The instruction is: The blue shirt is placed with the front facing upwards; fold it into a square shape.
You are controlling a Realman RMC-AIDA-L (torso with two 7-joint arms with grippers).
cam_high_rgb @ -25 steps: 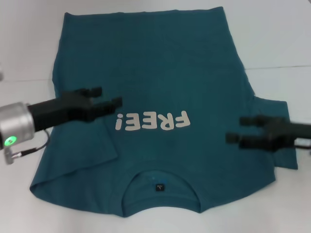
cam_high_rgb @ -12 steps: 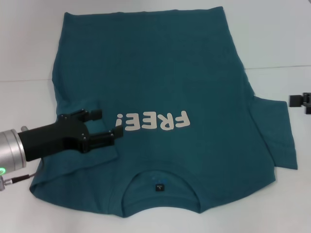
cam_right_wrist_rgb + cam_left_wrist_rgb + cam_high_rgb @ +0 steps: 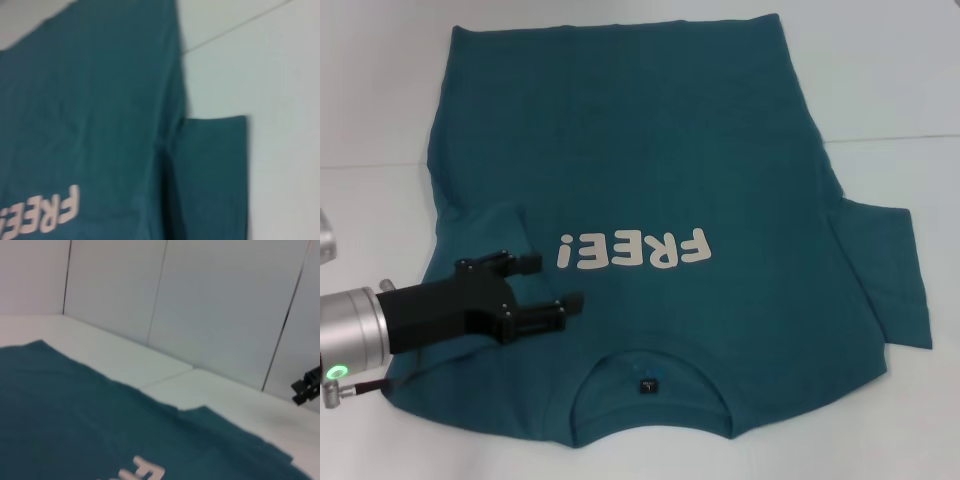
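The blue shirt lies flat on the white table, front up, its cream "FREE!" print across the chest and its collar toward me. Its left sleeve is folded inward onto the body. The right sleeve lies spread out flat. My left gripper hovers open over the folded sleeve beside the print, with nothing between its fingers. The head view does not show my right gripper; a dark piece of it appears far off in the left wrist view. The right wrist view shows the shirt and the spread sleeve.
The white table surrounds the shirt, with a thin seam running across it on the right. Grey wall panels rise behind the table's far side.
My left gripper has drawn back toward the collar side, staying open over the folded sleeve. My right arm has pulled away to the right and left the head view.
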